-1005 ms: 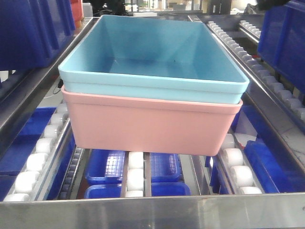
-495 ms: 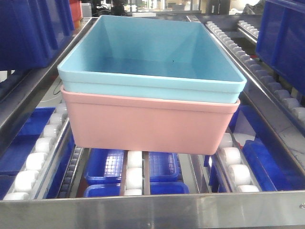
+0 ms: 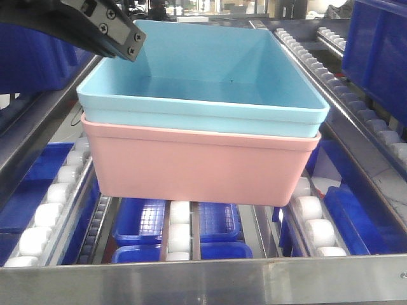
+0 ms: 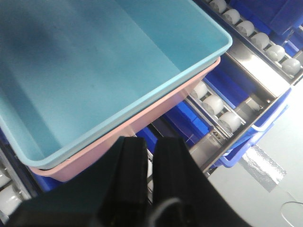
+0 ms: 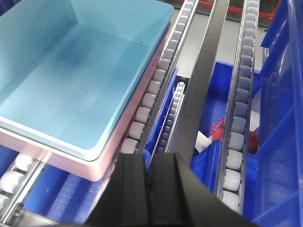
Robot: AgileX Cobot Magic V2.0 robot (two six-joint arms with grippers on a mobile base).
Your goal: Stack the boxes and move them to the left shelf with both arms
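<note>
Steel up front: the front bar [image 3: 203, 279] of the left shelf [image 3: 38, 146] crosses the bottom of the front view, and just behind it the white rollers [image 3: 180, 236] run back in sloping rails. On those rollers sits the stack, the light blue bin [image 3: 203, 76] nested inside the salmon pink bin [image 3: 200, 168], blue rim riding just above pink rim.

Left gripper [image 4: 149, 156] now: fingers pressed nearly together with only a thin slit between them, nothing in them, hovering above and just outside the middle of the stack's near long side, apart from the rim. In the front view a black gripper body [image 3: 105, 28] pokes in at the top left, just over the blue bin's far left corner.

Right gripper [image 5: 147, 168]: black fingers closed flat against each other, empty, hanging above the roller rail just beside the stack's right edge, not touching either bin.

Below and around the rails, dark blue crates [image 3: 184, 222] fill the lower level and both flanks. Farther back, a blurred workshop.
</note>
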